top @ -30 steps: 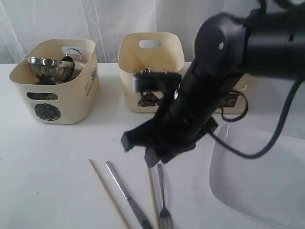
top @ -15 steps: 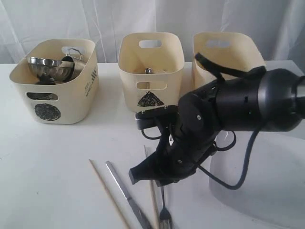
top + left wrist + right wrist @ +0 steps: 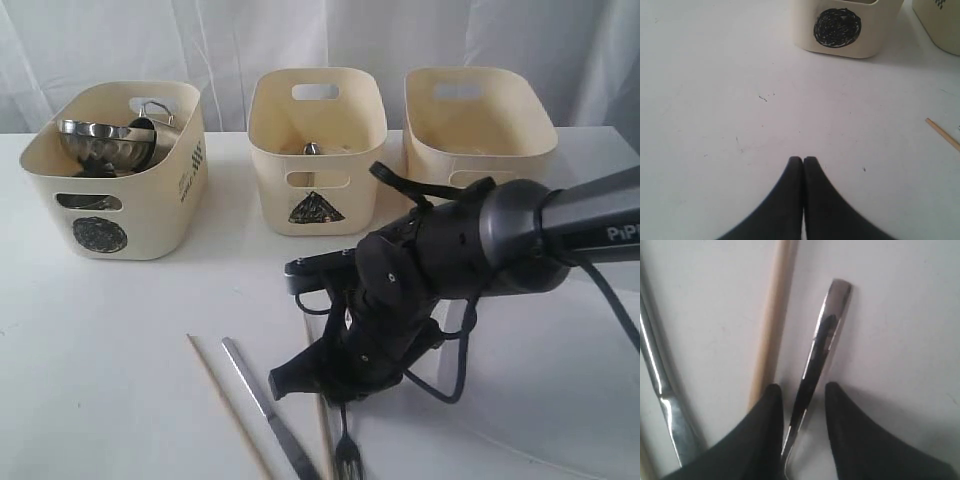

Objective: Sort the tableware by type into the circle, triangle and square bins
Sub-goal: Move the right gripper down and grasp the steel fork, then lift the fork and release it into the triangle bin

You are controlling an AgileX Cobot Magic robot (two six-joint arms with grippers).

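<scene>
At lower centre of the exterior view, the right jaws are straddling the handle of the fork [image 3: 821, 335] on the counter [image 3: 120, 340], parted, not pinching it; the left jaws are sitting closed, empty.

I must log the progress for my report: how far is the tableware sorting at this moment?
Done: the steel bowl and mug sit in the circle bin; something steel shows in the triangle bin. In hand: the right gripper, open, straddles the fork handle, not yet closed. Left to sort: fork, knife, chopsticks.
</scene>
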